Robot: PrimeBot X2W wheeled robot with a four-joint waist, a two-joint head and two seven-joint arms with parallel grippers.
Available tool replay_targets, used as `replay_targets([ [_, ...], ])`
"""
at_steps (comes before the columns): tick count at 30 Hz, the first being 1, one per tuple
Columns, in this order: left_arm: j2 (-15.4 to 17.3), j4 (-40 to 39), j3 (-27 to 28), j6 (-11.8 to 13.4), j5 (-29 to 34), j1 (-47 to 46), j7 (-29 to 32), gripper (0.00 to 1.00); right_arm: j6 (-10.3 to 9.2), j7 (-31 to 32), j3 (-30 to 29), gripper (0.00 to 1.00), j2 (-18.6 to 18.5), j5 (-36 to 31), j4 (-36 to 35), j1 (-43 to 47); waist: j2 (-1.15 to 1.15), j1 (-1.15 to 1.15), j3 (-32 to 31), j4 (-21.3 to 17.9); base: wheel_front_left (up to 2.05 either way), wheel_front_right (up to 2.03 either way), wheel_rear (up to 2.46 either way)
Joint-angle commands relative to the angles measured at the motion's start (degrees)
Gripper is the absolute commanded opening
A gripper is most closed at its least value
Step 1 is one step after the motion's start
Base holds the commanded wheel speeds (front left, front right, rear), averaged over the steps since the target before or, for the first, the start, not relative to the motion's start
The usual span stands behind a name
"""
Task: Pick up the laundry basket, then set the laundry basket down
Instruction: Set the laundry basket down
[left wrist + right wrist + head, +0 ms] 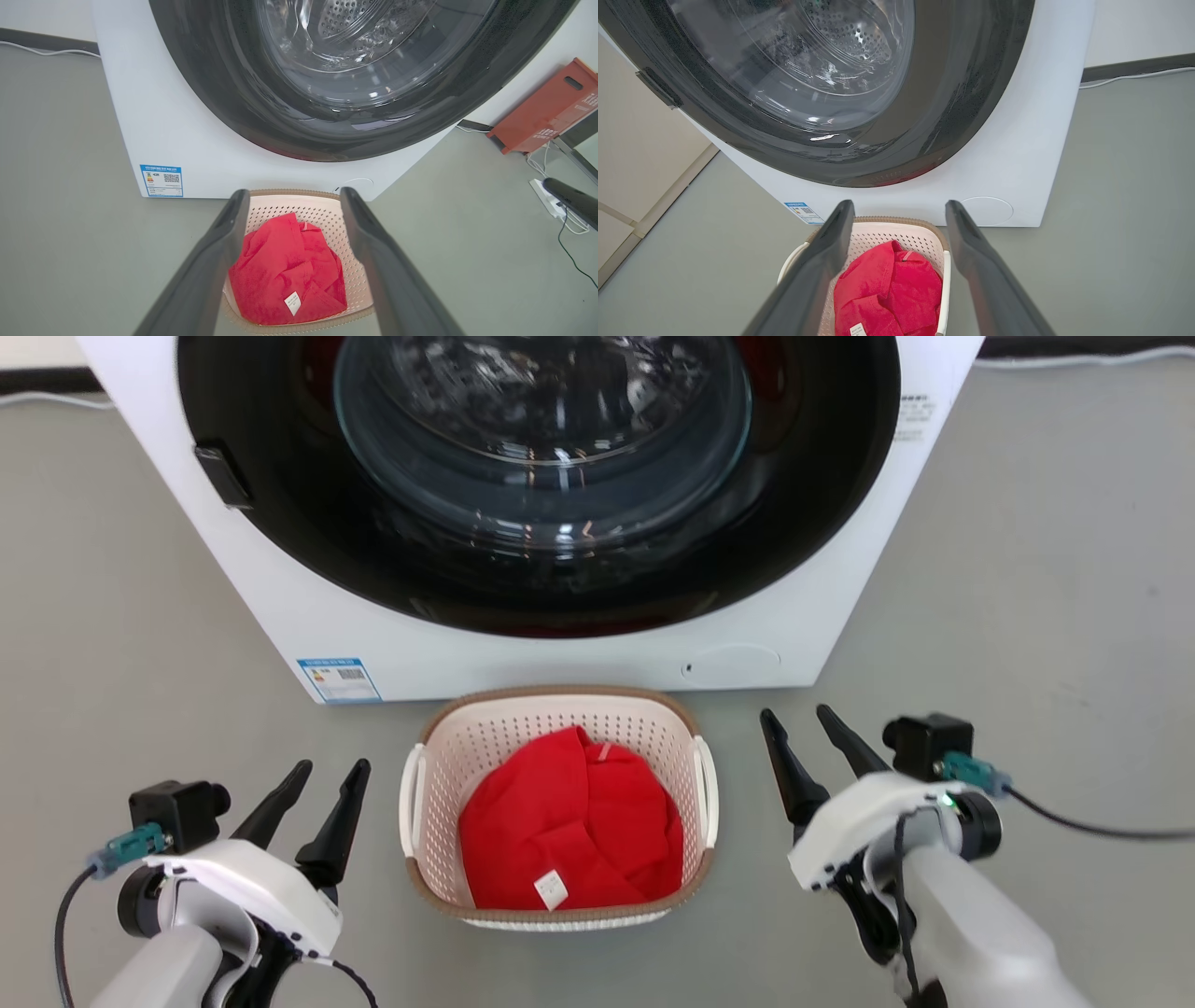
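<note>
1. The laundry basket sits on the smooth grey floor, just in front of the washing machine and between my two pincers. It is cream plastic, a rounded rectangle with walls pierced by small holes. It has a brown woven-look rim and a white loop handle on each side.
2. Inside lies a crumpled red cloth, soft and folded, with a small white tag near its front edge.
3. The machine is a glossy white box with a broad black ring around a domed glass door. A blue label sticks to its lower corner.
4. My left pincer and my right pincer both have their tapering dark fingers parted and empty, each clear of the handles.
5. My left wrist view adds an orange-red board leaning at the wall, a white socket strip with cables, and the holed steel drum behind the glass.
6. My right wrist view adds a pale beige panel beside the machine.
</note>
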Motion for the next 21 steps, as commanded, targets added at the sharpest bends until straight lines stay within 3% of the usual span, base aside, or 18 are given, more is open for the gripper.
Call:
replay_targets([
  [1, 1.4, -1.7, 3.5, -0.3, 1.6, -0.1, -0.3, 1.0, -0.09, -0.4, -1.3, 1.0, 0.6, -2.5, -3.4, 2.6, 0.0, 0.0, -1.3, 0.5, 0.0, 0.0, 0.0],
  [7, -1.5, -4.6, 9.3, -0.3, 6.3, 4.1, -0.3, 1.0, -0.09, -0.4, -9.8, 1.0, 0.6, -9.9, -14.6, 11.6, 0.0, 0.0, -4.9, 1.5, 0.0, 0.0, 0.0],
  [21, -8.2, -10.5, 20.8, -0.3, 16.7, 13.2, -0.3, 1.0, -0.09, -0.4, -15.7, 1.0, 0.6, -14.1, -32.3, 24.6, 0.0, 0.0, -10.1, 1.9, 0.0, 0.0, 0.0],
])
